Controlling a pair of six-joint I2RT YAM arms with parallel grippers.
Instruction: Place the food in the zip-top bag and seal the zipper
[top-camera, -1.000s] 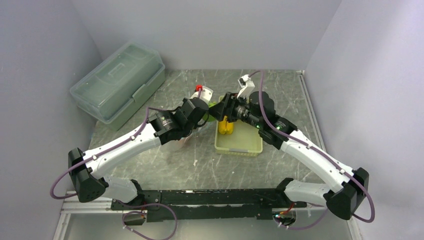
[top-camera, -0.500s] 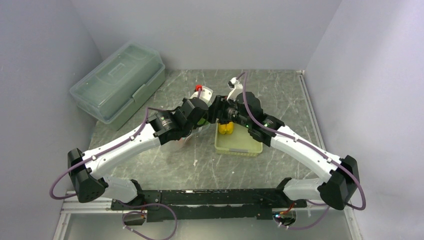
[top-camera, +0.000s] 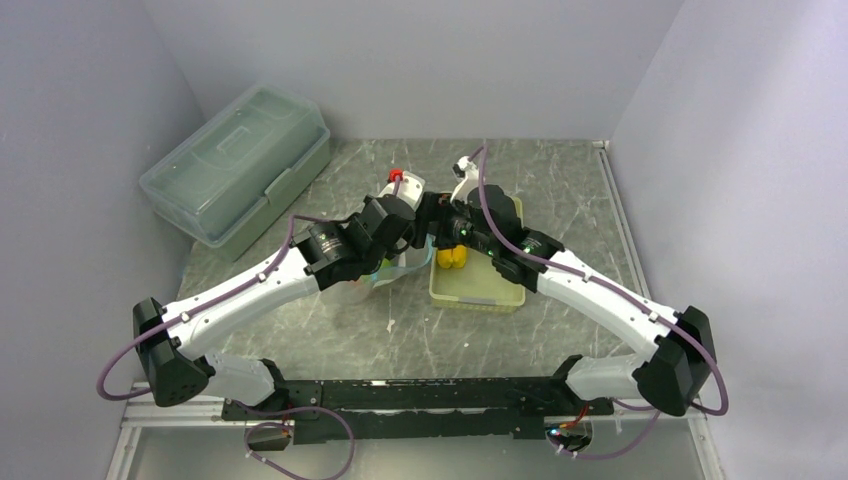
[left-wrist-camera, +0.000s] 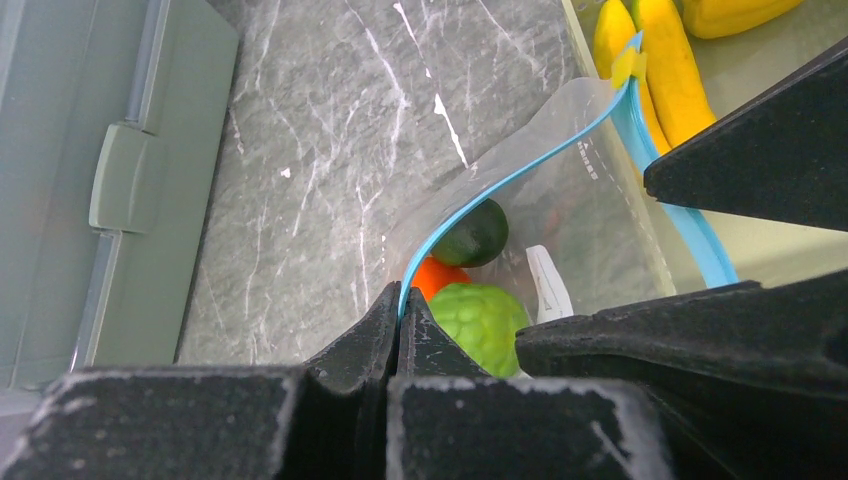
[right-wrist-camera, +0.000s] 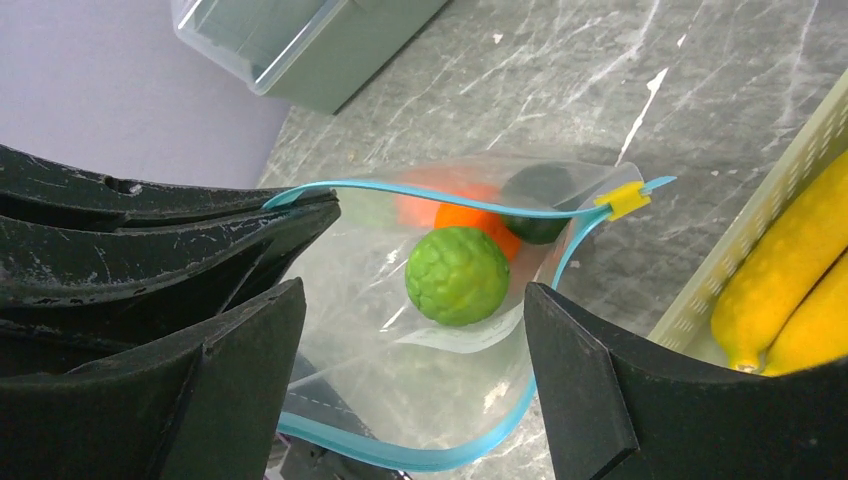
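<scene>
The zip-top bag (right-wrist-camera: 400, 360) lies open-mouthed on the table beside the basket (top-camera: 478, 288). My left gripper (left-wrist-camera: 398, 305) is shut on its teal zipper (left-wrist-camera: 500, 185), holding one lip up. Inside the bag lie the light green round piece (right-wrist-camera: 457, 275), the orange (right-wrist-camera: 470, 217) and the dark green avocado (left-wrist-camera: 472, 233). My right gripper (right-wrist-camera: 415, 350) hangs open over the bag's mouth, with nothing between its fingers. The yellow banana pieces (left-wrist-camera: 665, 60) lie in the basket. A yellow slider (right-wrist-camera: 622, 200) sits at the zipper's end.
The large translucent lidded box (top-camera: 240, 165) stands at the back left. A small white piece with a red top (top-camera: 400, 182) sits on my left wrist. Grey walls close in the table on three sides.
My right arm has come down a little at the bag's mouth, and its jaws have opened wider. The left arm has barely moved.
</scene>
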